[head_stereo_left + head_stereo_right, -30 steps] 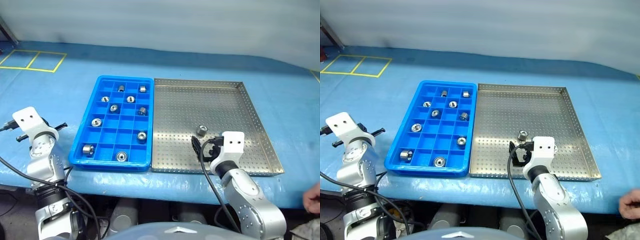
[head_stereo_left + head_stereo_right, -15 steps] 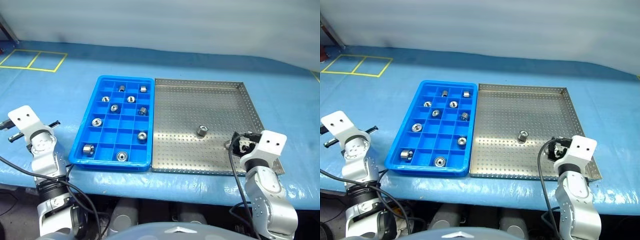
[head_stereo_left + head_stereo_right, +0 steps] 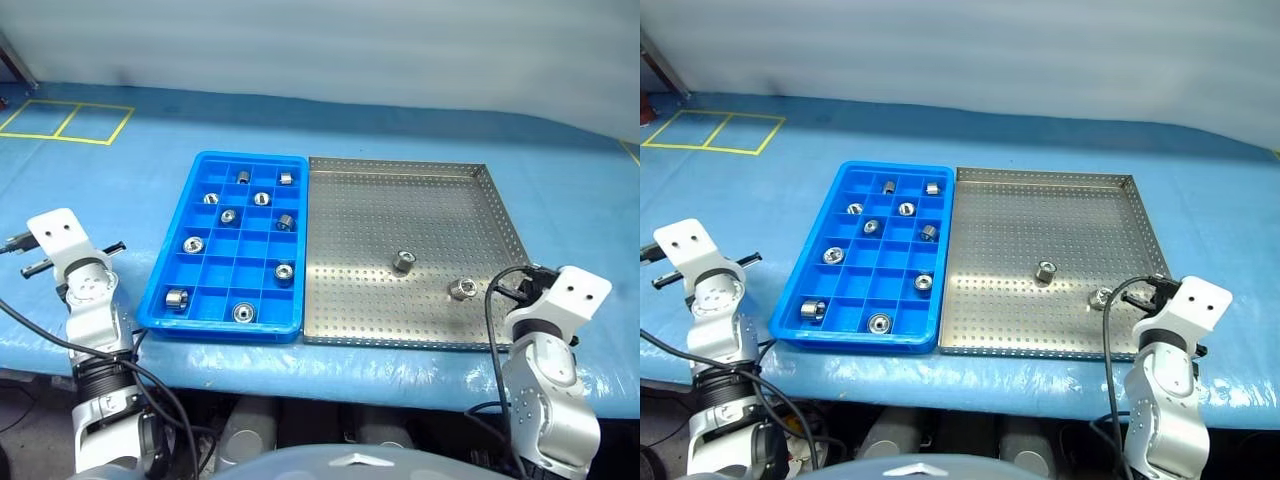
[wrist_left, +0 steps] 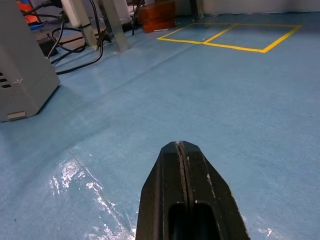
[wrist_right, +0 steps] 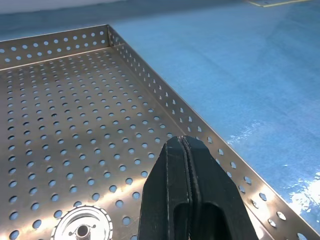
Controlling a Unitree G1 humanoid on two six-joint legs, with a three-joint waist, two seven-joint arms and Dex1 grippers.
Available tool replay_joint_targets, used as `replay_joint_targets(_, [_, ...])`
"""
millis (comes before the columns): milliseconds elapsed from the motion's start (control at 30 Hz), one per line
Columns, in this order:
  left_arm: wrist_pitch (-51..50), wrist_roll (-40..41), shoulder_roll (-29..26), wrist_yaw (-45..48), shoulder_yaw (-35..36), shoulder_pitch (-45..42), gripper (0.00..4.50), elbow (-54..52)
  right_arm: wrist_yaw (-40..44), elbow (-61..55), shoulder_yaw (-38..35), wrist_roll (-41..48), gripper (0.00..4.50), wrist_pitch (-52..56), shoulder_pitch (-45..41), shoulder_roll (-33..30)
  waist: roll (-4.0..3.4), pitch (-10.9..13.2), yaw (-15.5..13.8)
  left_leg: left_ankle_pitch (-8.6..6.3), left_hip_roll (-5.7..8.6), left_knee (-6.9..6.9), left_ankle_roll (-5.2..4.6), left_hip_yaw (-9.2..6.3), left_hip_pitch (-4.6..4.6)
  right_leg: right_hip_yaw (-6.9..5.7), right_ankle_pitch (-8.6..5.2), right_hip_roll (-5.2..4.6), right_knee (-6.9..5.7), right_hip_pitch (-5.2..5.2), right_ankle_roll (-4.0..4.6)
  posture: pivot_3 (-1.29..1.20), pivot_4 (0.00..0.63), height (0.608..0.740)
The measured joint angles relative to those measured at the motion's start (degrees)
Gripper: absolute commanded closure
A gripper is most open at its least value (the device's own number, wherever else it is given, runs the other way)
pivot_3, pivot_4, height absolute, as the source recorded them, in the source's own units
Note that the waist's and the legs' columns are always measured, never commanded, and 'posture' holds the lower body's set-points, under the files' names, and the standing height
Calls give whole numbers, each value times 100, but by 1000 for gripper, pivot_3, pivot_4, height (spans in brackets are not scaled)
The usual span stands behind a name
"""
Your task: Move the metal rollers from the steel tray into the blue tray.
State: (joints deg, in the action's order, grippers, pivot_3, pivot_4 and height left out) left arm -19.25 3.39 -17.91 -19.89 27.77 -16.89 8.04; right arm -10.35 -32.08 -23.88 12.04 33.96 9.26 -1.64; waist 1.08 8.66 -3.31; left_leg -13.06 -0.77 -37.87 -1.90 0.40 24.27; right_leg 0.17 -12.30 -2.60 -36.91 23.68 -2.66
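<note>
The steel tray (image 3: 500, 215) lies right of the blue tray (image 3: 165, 275), the two side by side. Two metal rollers rest on the steel tray's perforated floor, one near the middle (image 3: 402, 262) and one near the front right (image 3: 462, 289). Several more rollers sit in the blue tray's compartments. My right gripper (image 5: 184, 142) is shut on nothing and hovers over the steel tray's front right rim, with the nearer roller (image 5: 81, 230) just beside it. Off to the left of the blue tray, my left gripper (image 4: 181, 146) is shut and empty above the blue table cover.
Yellow tape squares (image 3: 65, 120) mark the table's far left corner. In the left wrist view a grey box (image 4: 20, 75), cables and stand legs are on the table. The table's front edge runs close below both trays.
My right arm has swung right, from beside the middle roller to the steel tray's front right corner, and its gripper has shut. A second roller now shows beside it. The left arm stayed put.
</note>
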Motion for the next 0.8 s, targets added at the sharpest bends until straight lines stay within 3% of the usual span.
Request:
replay_joint_targets(400, [-24, -9, -32, 305, -346, -239, 4500, 2, 166, -493, 241, 186, 4478, 480, 90, 7, 0, 0, 66, 3, -2, 0, 1, 1, -1, 0, 4, 0, 0, 0, 6, 117, 150, 740])
replay_joint_targets(633, [-626, 916, -21, 1692, -647, 10, 4500, -920, 680, -729, 954, 533, 4478, 1308, -369, -390, -1, 1, 109, 5, -9, 2, 2, 8, -4, -1, 8, 1, 2, 1, 15, 141, 150, 740])
replay_joint_targets(700, [-706, 1091, -72, 2207, -918, 188, 4500, -1248, 778, -674, 1108, 591, 4118, 1433, -537, -439, -1, 1, 99, 5, -8, 3, 2, 6, -4, -1, 7, 2, 2, 0, 17, 152, 150, 740])
replay_joint_targets(800, [-934, 1360, -300, 3021, -1370, 470, 3584, -1674, 903, -604, 1240, 669, 3256, 1605, -742, -479, -1, 2, 88, 5, -8, 5, 2, 4, -3, -1, 5, 3, 3, 1, 20, 162, 150, 740])
